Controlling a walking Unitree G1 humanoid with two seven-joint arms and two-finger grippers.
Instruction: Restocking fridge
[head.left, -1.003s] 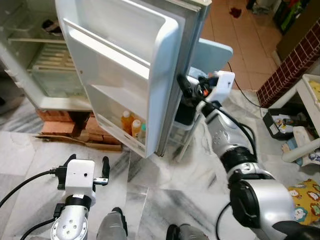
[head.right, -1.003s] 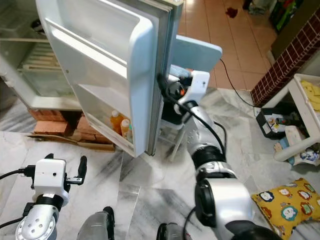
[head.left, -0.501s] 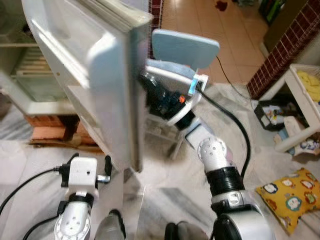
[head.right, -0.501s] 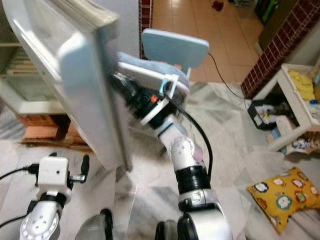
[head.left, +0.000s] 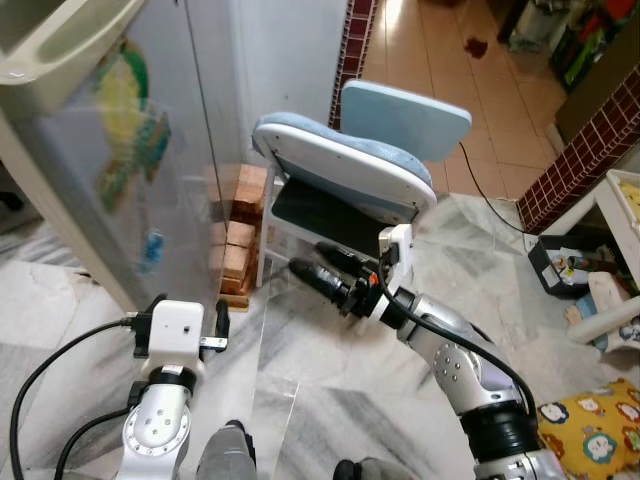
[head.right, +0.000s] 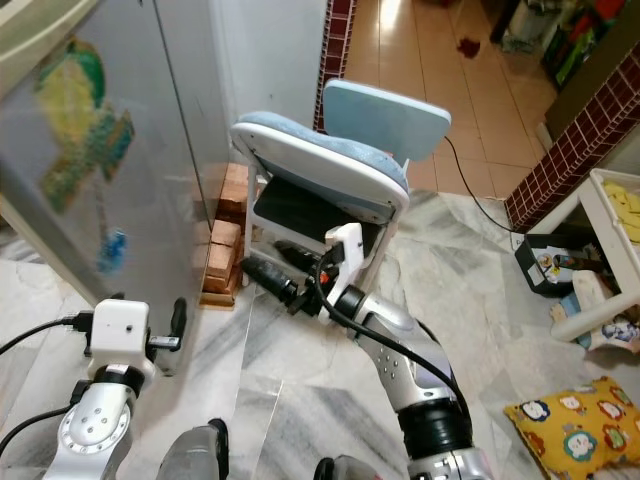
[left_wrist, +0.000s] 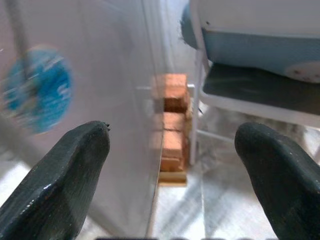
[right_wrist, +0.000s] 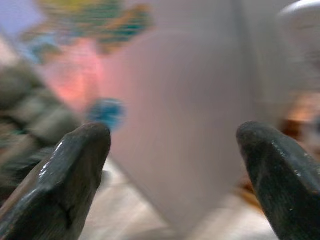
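**Q:** What are the head views showing?

**A:** The tall grey fridge door with colourful stickers (head.left: 120, 170) is standing swung across the left side, so the fridge interior is hidden but the door is still standing ajar. The right gripper (head.left: 306, 258) is reaching out low beside the door, in front of the pale blue padded chair with a white frame (head.left: 345, 160); its two fingers are lying wide apart with nothing between them. The left gripper (head.left: 185, 318) is idling low over the grey-veined marble floor (head.left: 310, 400), near the door's lower edge.

**Q:** And the left wrist view?

**A:** The left fingers (left_wrist: 65, 175) are standing wide apart and empty, facing the door, the stack of orange bricks (left_wrist: 172, 130) and the chair legs.

**Q:** The right wrist view?

**A:** It is blurring. The right fingers (right_wrist: 60, 175) are spread and empty, pointing at the stickered door.

**Q:** What is likely to go wrong?

**A:** The right arm is sitting just beside the chair frame; a wide swing may snag it. The door is resting unlatched and may drift open. The left gripper may be clipping the door edge if the robot steps forward.
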